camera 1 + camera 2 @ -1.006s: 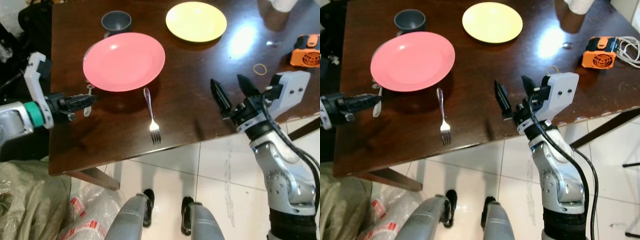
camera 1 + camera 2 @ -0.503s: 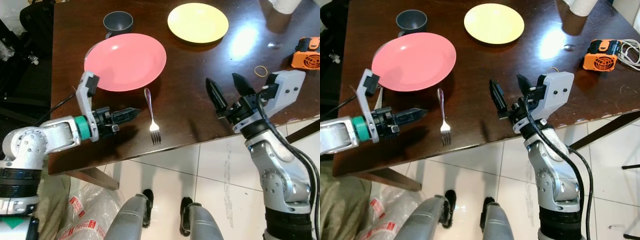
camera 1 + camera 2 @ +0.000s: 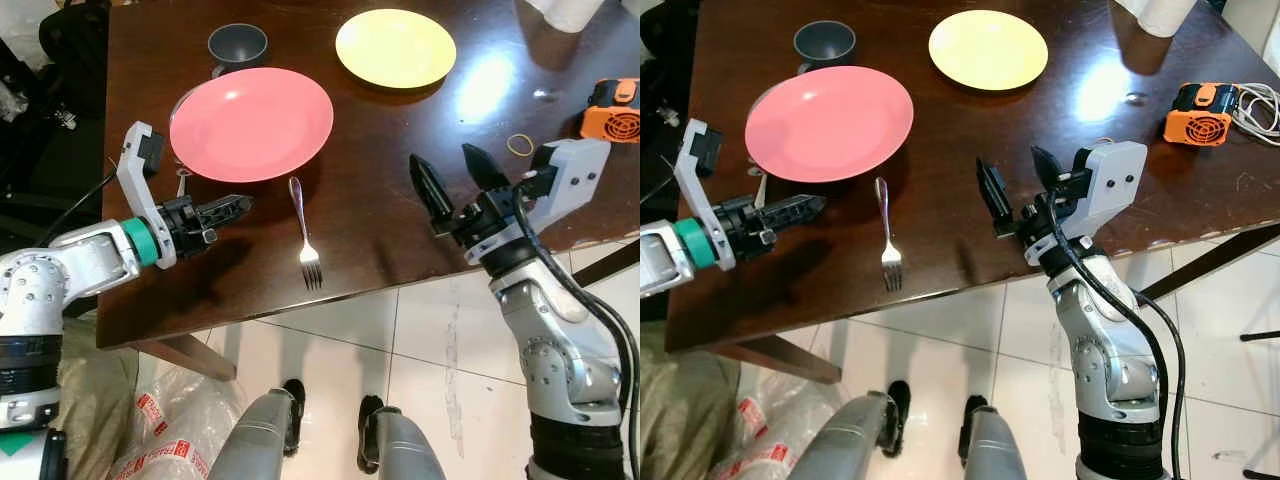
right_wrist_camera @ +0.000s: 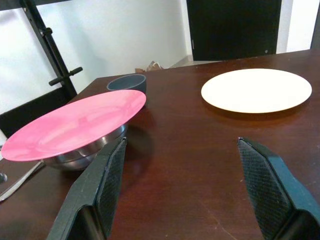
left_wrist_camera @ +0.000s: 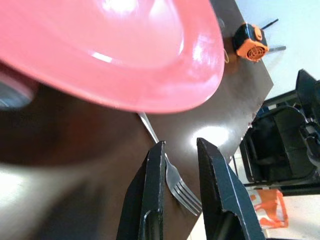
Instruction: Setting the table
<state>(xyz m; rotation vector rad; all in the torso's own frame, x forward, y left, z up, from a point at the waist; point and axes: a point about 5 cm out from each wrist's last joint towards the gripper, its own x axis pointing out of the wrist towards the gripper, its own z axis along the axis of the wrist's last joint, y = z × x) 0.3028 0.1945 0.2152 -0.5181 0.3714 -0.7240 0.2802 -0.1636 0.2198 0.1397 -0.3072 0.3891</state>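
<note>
A pink plate (image 3: pixel 252 122) rests on a steel bowl (image 4: pixel 95 150) on the dark wooden table (image 3: pixel 400 150). A fork (image 3: pixel 303 235) lies just in front of the plate's right side, tines toward me. A spoon (image 3: pixel 180 180) lies by the plate's left rim. My left gripper (image 3: pixel 235 206) hovers low between spoon and fork, pointing right at the fork (image 5: pixel 177 180); its fingers (image 5: pixel 150 195) stand a narrow gap apart, holding nothing. My right gripper (image 3: pixel 455 180) hangs wide open over the table's front right, empty.
A grey cup (image 3: pixel 237 43) and a yellow plate (image 3: pixel 395 46) sit at the back. An orange device (image 3: pixel 615 105) and a rubber band (image 3: pixel 519 142) lie at the right. The table's front edge runs just below the fork; bags (image 3: pixel 60 400) lie on the floor at left.
My left gripper swung from beside the spoon toward the fork, then drew back a little to the left. The right gripper drifted slightly left, still open.
</note>
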